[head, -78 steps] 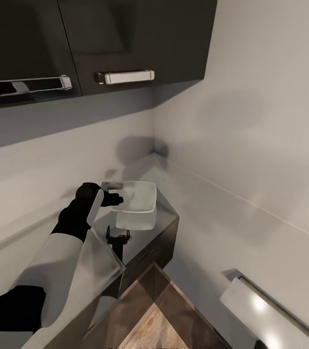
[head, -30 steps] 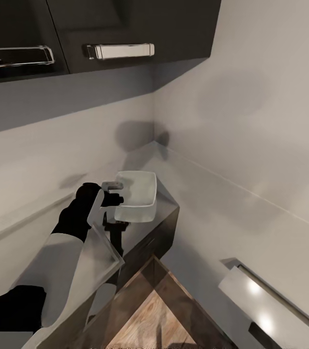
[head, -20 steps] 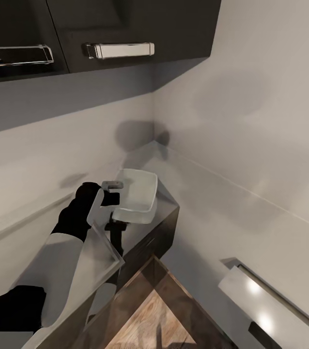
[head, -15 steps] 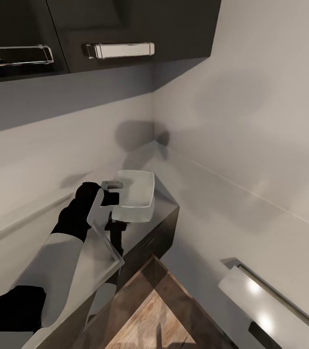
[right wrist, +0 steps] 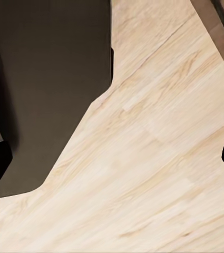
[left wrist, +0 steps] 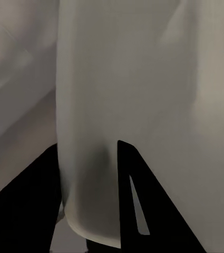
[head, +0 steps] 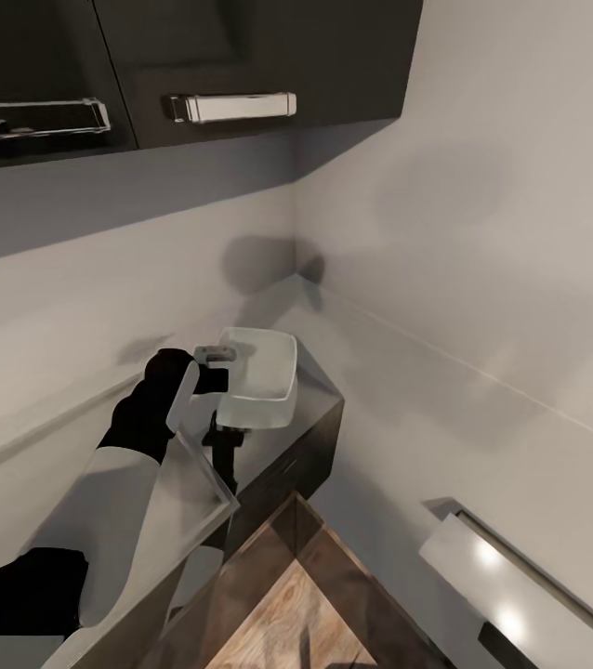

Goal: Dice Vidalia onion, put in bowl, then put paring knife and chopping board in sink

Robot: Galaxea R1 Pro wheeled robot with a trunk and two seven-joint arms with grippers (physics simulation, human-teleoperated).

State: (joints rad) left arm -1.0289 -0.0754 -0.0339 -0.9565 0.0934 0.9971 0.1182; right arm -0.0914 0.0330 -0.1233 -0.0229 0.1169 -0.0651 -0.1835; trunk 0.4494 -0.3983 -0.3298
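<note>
Left gripper (head: 225, 372) has the bowl (head: 261, 376) pinched by its rim, up at the countertop (head: 320, 407) end corner.

Your fingers (left wrist: 135, 200) straddle the bowl wall, so you've got it clamped. Keep it level and set it down well in from the edge. Right gripper (right wrist: 112, 158) looks spread wide over the wood floor (right wrist: 159, 158), holding nothing.

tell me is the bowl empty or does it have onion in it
Empty: the head view shows the bowl's plain white inside, with the left tool at its rim.
</note>
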